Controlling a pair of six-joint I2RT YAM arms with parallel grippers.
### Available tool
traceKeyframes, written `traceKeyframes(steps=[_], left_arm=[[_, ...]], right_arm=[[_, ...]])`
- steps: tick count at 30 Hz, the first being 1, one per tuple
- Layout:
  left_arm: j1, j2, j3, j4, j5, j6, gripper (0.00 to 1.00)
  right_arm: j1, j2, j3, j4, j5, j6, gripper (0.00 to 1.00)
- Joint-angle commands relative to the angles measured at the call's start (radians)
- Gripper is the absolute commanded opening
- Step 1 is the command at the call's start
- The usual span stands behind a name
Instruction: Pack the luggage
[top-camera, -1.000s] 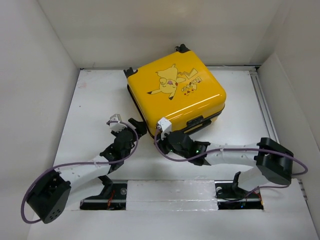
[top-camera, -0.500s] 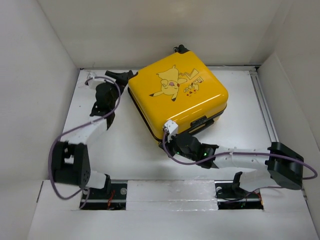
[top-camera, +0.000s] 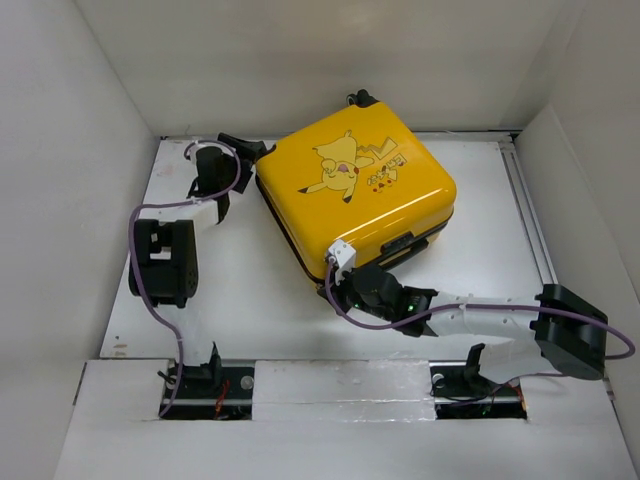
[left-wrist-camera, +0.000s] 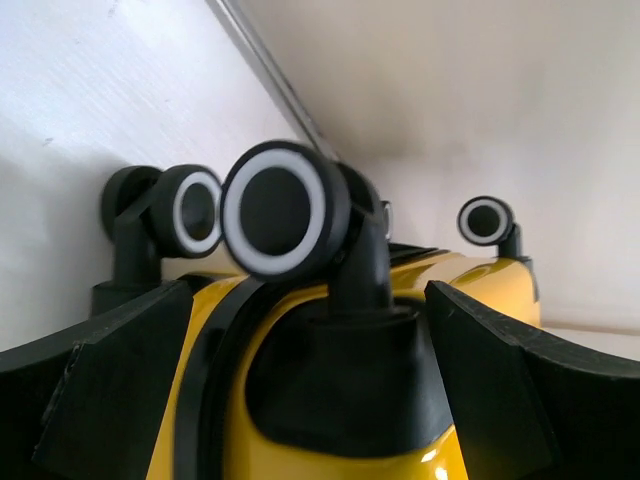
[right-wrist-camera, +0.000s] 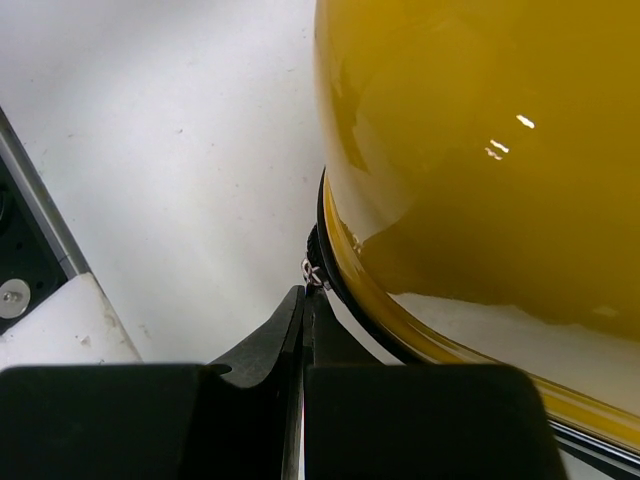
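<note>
Stretched far back with left gripper (top-camera: 242, 152) wide open around a wheel (left-wrist-camera: 285, 210) of the luggage (top-camera: 355, 185); bent low with right gripper (right-wrist-camera: 303, 318) pinched shut; writing (top-camera: 381, 174) too tiny to read.

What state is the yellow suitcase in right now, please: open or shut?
Shut. The suitcase lies flat with its two shells together and no lining showing; whether the zip is fully closed cannot be told.

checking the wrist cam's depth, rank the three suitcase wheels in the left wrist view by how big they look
1. middle wheel
2. left wheel
3. far right wheel
They are probably equal in real size; nearness to the camera makes the difference.
</note>
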Motion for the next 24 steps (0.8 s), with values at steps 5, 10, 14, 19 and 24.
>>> traceKeyframes(steps=[5,10,14,19,24], left_arm=[[0.002,0.112,0.108,0.123,0.081,-0.15,0.99],[0.002,0.2,0.117,0.241,0.131,-0.284,0.92],[0.002,0.243,0.117,0.35,0.092,-0.342,0.79],[0.002,0.298,0.182,0.45,0.092,-0.376,0.55],[0.002,0.298,0.144,0.567,0.082,-0.413,0.0]], right_arm=[[0.038,-0.034,0.019,0.109,-0.191,0.016,0.0],[0.038,-0.052,0.01,0.109,-0.191,0.026,0.0],[0.038,-0.075,-0.008,0.109,-0.191,0.035,0.0],[0.038,-0.136,-0.028,0.1,-0.182,0.044,0.0],[0.029,-0.186,-0.038,0.034,-0.118,0.053,0.0]])
